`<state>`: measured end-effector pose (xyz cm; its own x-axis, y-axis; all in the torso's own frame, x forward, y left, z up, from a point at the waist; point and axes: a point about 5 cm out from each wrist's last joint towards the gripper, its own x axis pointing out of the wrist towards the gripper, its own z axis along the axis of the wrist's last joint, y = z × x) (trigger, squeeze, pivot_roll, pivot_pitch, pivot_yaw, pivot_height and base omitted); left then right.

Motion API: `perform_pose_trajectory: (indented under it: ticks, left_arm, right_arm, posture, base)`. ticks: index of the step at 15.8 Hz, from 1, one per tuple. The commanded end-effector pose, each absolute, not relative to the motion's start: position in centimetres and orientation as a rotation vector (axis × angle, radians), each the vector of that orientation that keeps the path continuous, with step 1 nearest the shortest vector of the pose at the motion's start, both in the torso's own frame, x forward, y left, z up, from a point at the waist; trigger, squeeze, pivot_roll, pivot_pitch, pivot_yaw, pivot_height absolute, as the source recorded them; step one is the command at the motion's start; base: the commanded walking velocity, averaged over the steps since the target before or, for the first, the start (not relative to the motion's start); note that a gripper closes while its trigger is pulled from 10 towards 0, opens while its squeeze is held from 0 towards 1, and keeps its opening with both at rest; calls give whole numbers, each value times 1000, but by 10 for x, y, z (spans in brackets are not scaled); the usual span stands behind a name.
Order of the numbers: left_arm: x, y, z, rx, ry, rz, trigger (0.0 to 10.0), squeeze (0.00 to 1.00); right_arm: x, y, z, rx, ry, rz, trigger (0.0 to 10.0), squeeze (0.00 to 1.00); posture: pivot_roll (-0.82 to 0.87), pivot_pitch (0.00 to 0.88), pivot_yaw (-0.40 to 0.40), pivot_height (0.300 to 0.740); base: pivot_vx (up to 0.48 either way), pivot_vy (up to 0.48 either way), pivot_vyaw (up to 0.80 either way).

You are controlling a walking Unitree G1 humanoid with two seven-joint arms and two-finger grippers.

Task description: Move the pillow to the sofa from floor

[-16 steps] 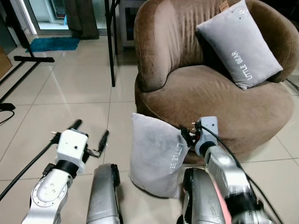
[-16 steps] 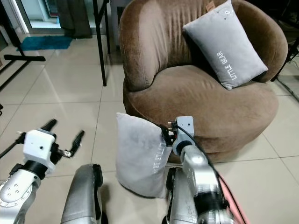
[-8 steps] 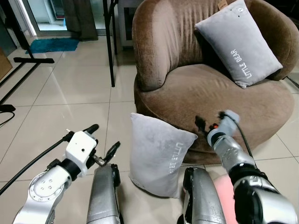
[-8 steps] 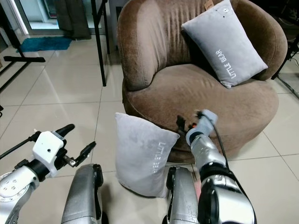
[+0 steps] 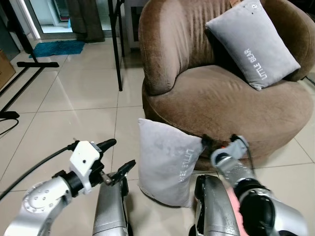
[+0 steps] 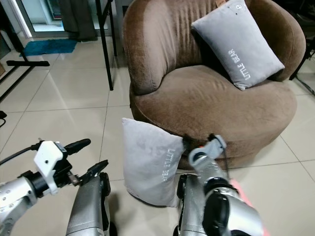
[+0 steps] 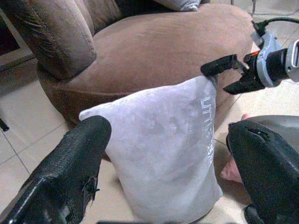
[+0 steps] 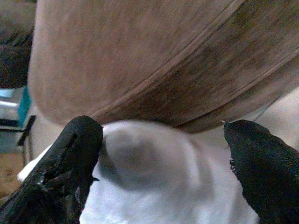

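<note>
Beyond both grippers sits the round brown velvet sofa (image 5: 221, 93), with a second grey pillow (image 5: 253, 42) propped against its back, far above the right gripper. The grey rectangular fabric pillow (image 5: 167, 164) stands upright on the tiled floor (image 5: 69, 98), leaning on the sofa's base, between the two grippers. The right gripper (image 5: 216, 143) is spread open at its upper corner, one finger (image 8: 74, 154) on either side of that corner. The left gripper (image 5: 118, 160) is open just beside its other edge. White lettering runs down its face. It looks light, soft and saggy, so pinching a corner or squeezing both side edges seems best.
</note>
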<state>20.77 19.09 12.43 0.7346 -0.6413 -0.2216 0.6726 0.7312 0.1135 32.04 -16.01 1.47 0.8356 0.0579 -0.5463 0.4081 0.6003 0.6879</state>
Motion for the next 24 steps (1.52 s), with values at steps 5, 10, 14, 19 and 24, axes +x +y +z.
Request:
perform_pose_trajectory:
  ticks: [5,10,14,19,24]
  left_arm:
    - [205,192,131,196,187,-756,10000,0]
    - [192,195,131,202,222,-755,10000,0]
    - [185,198,132,203,239,-749,10000,0]
    - [178,198,131,200,262,-756,10000,0]
    - [176,198,131,200,269,-759,10000,0]
  right_arm:
    - [330,-140,25,929,518,-209,10000,0]
    - [332,-125,27,862,540,-202,9569,0]
    - [331,-119,26,855,553,-206,0,0]
    - [327,-125,20,898,564,-276,0,0]
    - [325,-126,18,912,563,-290,0,0]
  posture:
    - [125,0,41,462]
    - [165,0,12,462]
    - [178,0,0,462]
    - [185,0,3,462]
    - [186,0,0,462]
  base:
    - [0,0,0]
    - [0,0,0]
    - [0,0,0]
    - [0,0,0]
    - [0,0,0]
